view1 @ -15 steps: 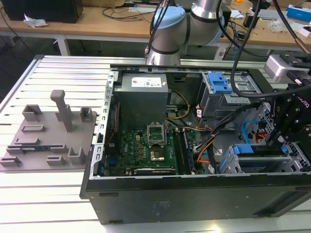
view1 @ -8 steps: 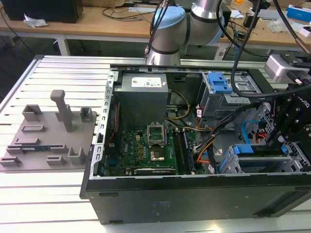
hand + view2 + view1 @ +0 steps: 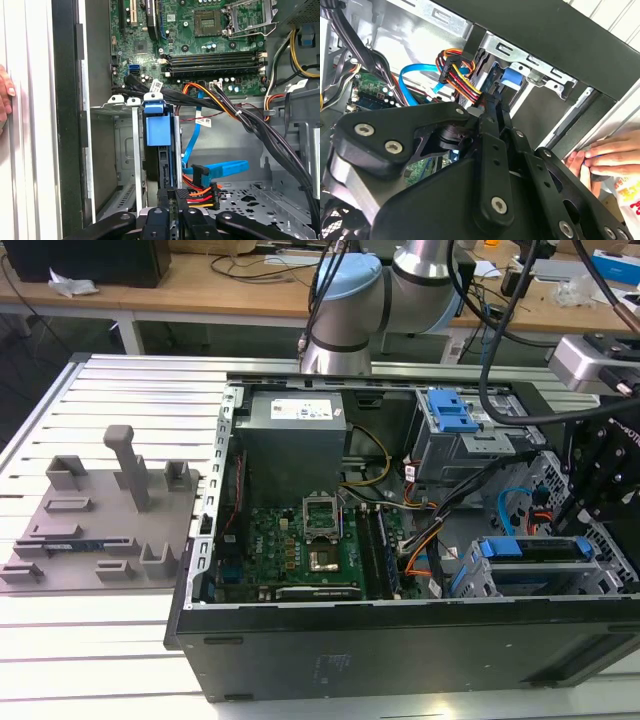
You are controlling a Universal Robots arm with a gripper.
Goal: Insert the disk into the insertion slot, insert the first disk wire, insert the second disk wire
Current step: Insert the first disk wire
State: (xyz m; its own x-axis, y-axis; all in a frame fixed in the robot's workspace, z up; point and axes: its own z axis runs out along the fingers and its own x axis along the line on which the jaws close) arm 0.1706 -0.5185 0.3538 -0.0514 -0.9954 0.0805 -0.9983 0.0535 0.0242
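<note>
Exterior view: computer case point(image 3: 400, 655) on slatted table point(image 3: 130, 390), workbench point(image 3: 200, 285) behind; first wrist view: gripper point(image 3: 175, 194) clenched on disk wire point(image 3: 204, 198).

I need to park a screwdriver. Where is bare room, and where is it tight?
Free: the slotted metal table around the grey fixture plate, at the exterior view's left. Crowded: inside the black computer case, black cable bundles and the gripper crowd the blue-framed disk in its grey insertion slot; a person's hand rests beside the case.
</note>
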